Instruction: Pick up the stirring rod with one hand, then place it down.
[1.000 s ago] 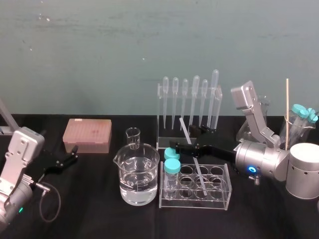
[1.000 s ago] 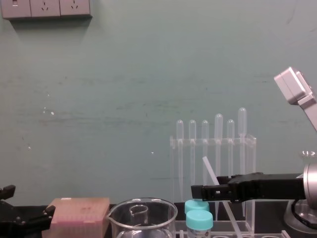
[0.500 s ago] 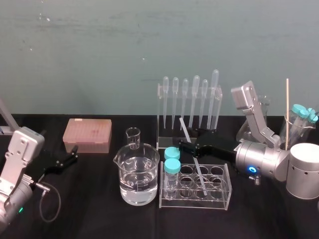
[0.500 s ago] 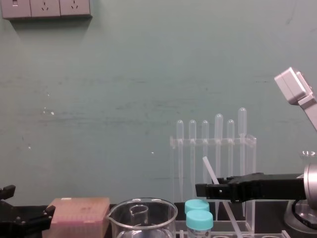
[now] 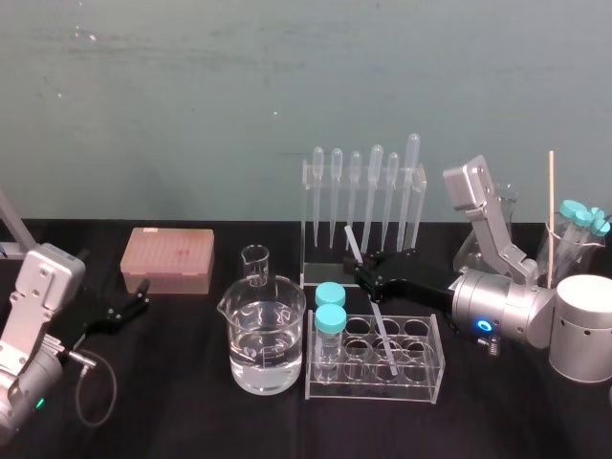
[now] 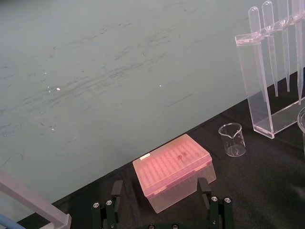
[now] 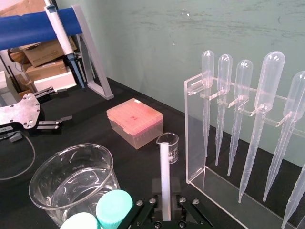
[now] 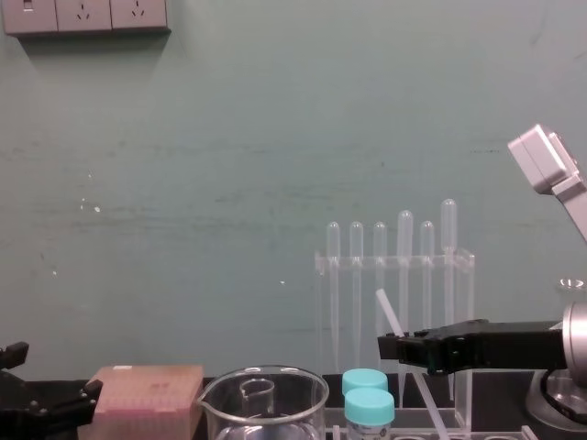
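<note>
**Supervisor:** Report the right arm.

**Operator:** I have the right gripper [image 5: 365, 273] reaching in from the right. It sits above the clear tube rack [image 5: 435, 371] and just in front of the pipette stand [image 5: 308, 260]. In the right wrist view, its two black fingers [image 7: 156, 187] lie against the stirring rod [image 7: 165, 162], one on each side. I read the gripper as clamped on the rod.

**Supervisor:** Rod position?

**Operator:** The rod stands tilted. Its lower end is down inside the tube rack, toward the rack's right half, though I cannot tell which well. Its top leans toward the robot's left and rises in front of the pipette stand. The gripper holds it on the upper part, above the rack's top plate.

**Supervisor:** Left arm?

**Operator:** The left gripper [image 5: 132, 304] is low over the black table [image 5: 191, 411] at the far left, near the pink tip box [image 5: 167, 258]. Its fingers are spread wide, with nothing between them. The large beaker [image 5: 263, 335] stands between that gripper and the tube rack.
</note>
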